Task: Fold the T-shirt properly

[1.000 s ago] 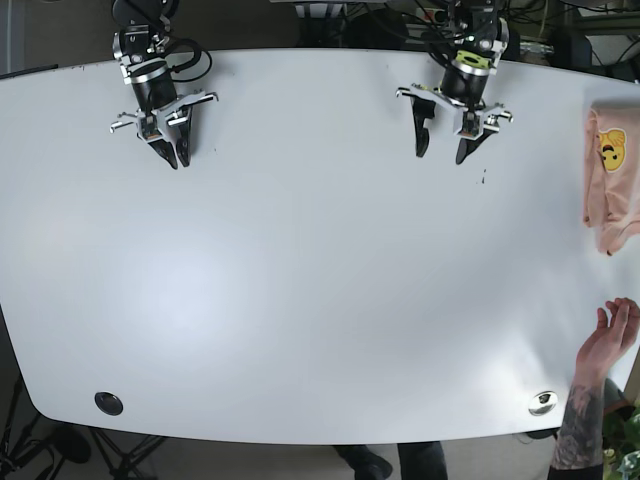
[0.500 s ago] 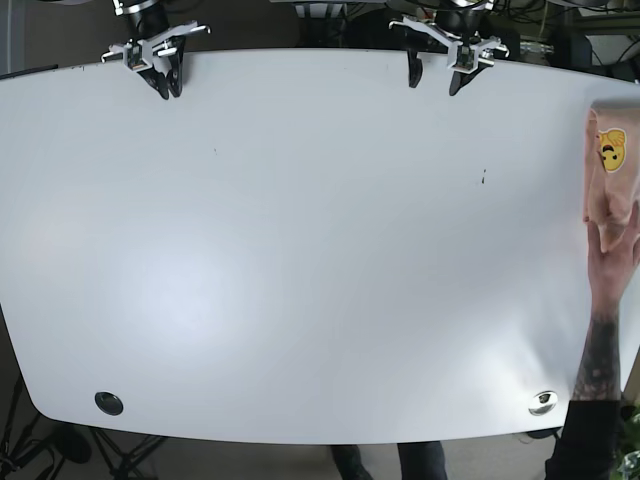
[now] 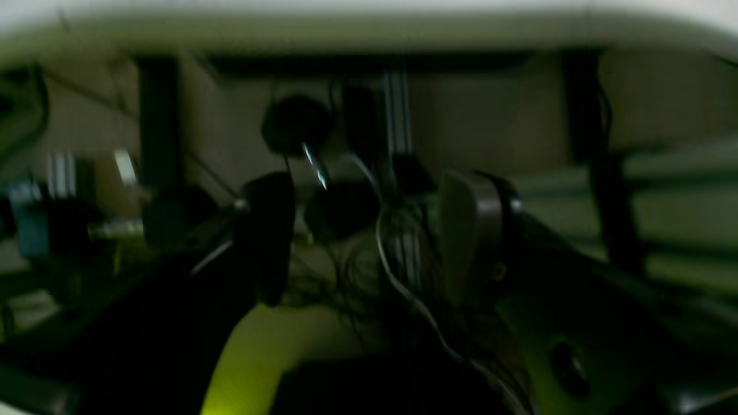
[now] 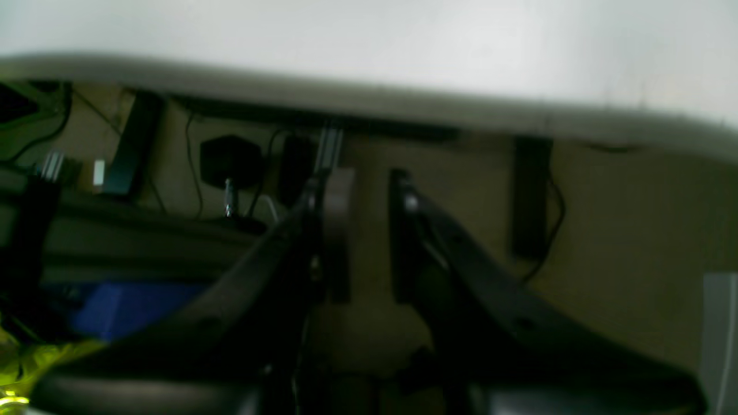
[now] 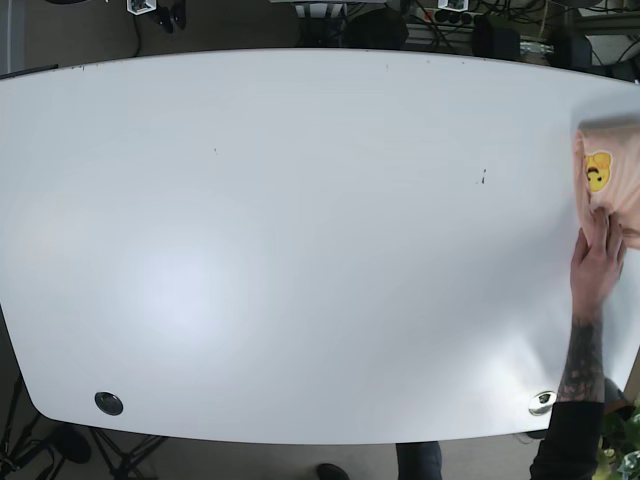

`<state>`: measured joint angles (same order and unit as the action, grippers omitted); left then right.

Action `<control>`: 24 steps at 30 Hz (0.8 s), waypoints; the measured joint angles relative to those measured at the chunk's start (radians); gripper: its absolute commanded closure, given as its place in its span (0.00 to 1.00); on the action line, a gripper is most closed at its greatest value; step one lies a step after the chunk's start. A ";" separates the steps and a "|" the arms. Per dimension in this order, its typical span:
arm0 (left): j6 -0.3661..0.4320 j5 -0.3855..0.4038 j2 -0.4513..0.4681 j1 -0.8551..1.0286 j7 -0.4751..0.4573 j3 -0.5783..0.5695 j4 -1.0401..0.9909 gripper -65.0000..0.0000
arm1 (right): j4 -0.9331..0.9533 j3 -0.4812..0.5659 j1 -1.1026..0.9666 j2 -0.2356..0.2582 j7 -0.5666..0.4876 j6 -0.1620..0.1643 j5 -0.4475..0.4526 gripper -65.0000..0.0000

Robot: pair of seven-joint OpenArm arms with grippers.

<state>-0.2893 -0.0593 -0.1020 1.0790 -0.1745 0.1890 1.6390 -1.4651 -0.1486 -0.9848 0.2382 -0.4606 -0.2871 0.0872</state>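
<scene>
The T-shirt (image 5: 606,178) is pink with a yellow smiley print and lies bundled at the table's right edge. A person's hand (image 5: 598,258) rests on its near side. My right gripper (image 4: 368,236) hangs behind the table's far edge, open by a narrow gap with nothing in it; only its tips (image 5: 172,16) show at the top left of the base view. My left gripper (image 3: 369,236) is partly open and empty, also below the table's far edge, and it is out of the base view.
The white table (image 5: 300,250) fills the base view, with round grommets at the front left (image 5: 109,403) and front right (image 5: 541,402). A tattooed forearm (image 5: 583,360) reaches in from the front right corner. Cables and plugs (image 5: 450,14) sit behind the far edge.
Both arms have drawn back off the table past its far edge. The person's hand has moved up onto the T-shirt and shifted it slightly leftwards.
</scene>
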 measured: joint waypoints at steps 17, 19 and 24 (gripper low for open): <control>-0.002 -0.003 0.020 -0.298 0.004 0.108 -0.543 0.44 | 0.534 0.151 0.251 0.010 0.007 0.010 -0.008 0.85; -0.009 -0.004 0.034 -0.341 0.001 0.106 -0.620 0.44 | 0.603 0.179 0.301 0.008 0.009 0.010 -0.003 0.85; 0.001 0.001 0.060 -0.447 -0.020 0.111 -0.786 0.44 | 0.729 0.202 0.391 -0.015 -0.005 -0.001 -0.002 0.85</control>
<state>-0.2886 -0.0582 -0.0425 0.6323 -0.1944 0.3004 0.8532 -0.7364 0.0536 -0.5934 0.2230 -0.4652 -0.2878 0.0849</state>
